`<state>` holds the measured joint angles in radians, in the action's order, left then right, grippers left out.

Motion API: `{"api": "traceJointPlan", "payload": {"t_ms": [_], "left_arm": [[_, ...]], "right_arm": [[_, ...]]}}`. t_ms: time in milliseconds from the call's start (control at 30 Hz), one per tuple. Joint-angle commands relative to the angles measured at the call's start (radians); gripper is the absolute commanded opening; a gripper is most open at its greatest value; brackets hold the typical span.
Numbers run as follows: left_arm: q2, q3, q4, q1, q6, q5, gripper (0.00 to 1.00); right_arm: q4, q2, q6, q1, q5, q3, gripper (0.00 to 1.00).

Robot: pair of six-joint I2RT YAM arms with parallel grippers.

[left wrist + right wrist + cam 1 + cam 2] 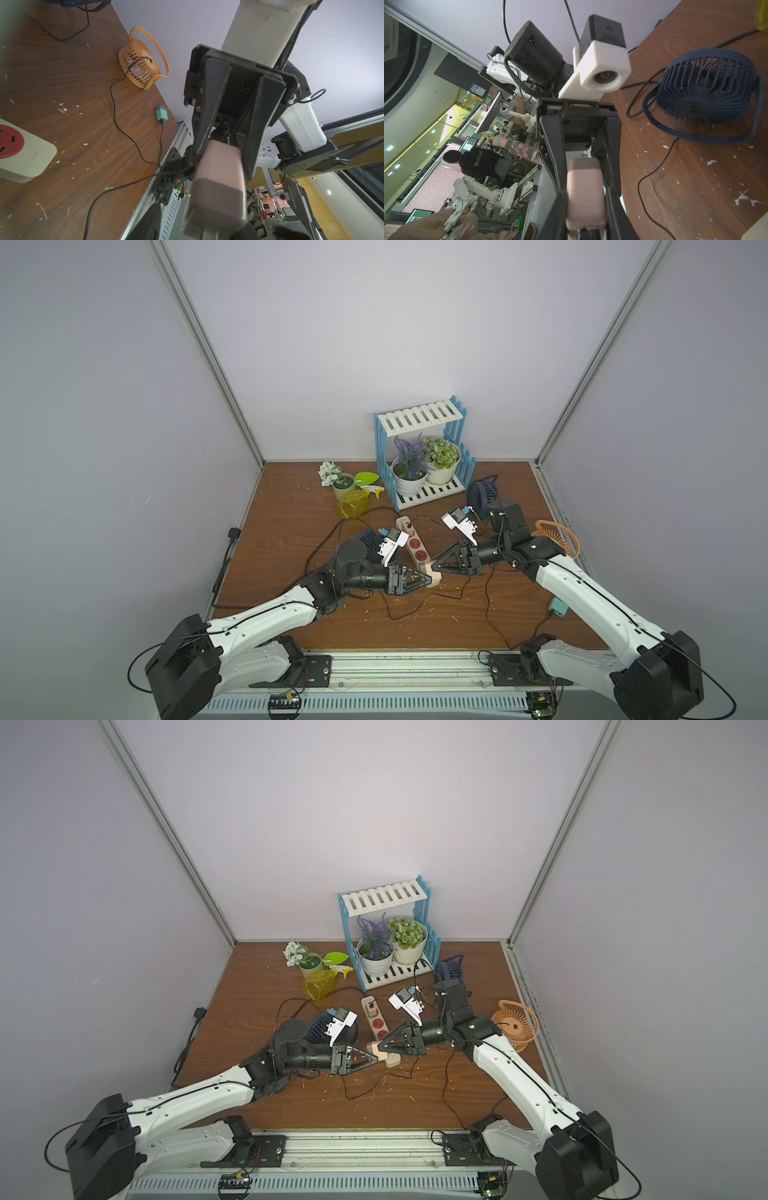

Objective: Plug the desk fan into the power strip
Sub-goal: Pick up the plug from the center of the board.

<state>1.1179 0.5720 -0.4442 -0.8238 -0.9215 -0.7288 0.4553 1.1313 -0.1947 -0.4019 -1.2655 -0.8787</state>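
In both top views the left gripper (pixel 376 1057) and the right gripper (pixel 380 1046) meet tip to tip. A pink adapter (pixel 381 1048) sits between the tips. The power strip (pixel 376 1020) lies flat on the table (pixel 291 1094). Its near end is directly under the fingertips and the rest runs away behind them.

From the left wrist, the right gripper's fingers (pixel 209 108) are clamped on two opposite faces of the pink adapter and hold it clear of the table. The end of the power strip lies lower down, off to one side of those fingers. The left gripper's own fingers show only as dark edges beside the adapter's near end, so I cannot tell whether they press on it.

From the right wrist, the left gripper's fingers (pixel 550 145) straddle the adapter's far end, close to both faces. Contact is unclear. A dark blue fan (pixel 704 95) stands on the table, off to the side of those fingers.
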Motion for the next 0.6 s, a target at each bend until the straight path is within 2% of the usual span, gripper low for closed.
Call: {"api": "traceJointPlan", "payload": {"t_ms": [0, 133, 300, 467, 567], "left_arm": [[0.011, 0.047, -0.024, 0.012, -0.008, -0.043, 0.52], [0.036, 0.077, -0.024, 0.012, -0.02, -0.093, 0.51], [0.047, 0.077, -0.024, 0.012, -0.016, -0.107, 0.34], [0.044, 0.06, -0.024, 0.012, -0.018, -0.107, 0.28], [0.037, 0.052, -0.024, 0.012, -0.019, -0.102, 0.12]], "right_arm": [[-0.029, -0.015, -0.01, 0.002, -0.061, 0.014, 0.18], [-0.038, -0.009, -0.019, 0.002, -0.057, 0.027, 0.19], [-0.032, -0.011, -0.011, 0.002, -0.054, 0.023, 0.19], [-0.024, -0.017, 0.001, 0.012, -0.023, 0.019, 0.19], [-0.019, -0.019, 0.001, 0.03, -0.004, 0.013, 0.26]]}}
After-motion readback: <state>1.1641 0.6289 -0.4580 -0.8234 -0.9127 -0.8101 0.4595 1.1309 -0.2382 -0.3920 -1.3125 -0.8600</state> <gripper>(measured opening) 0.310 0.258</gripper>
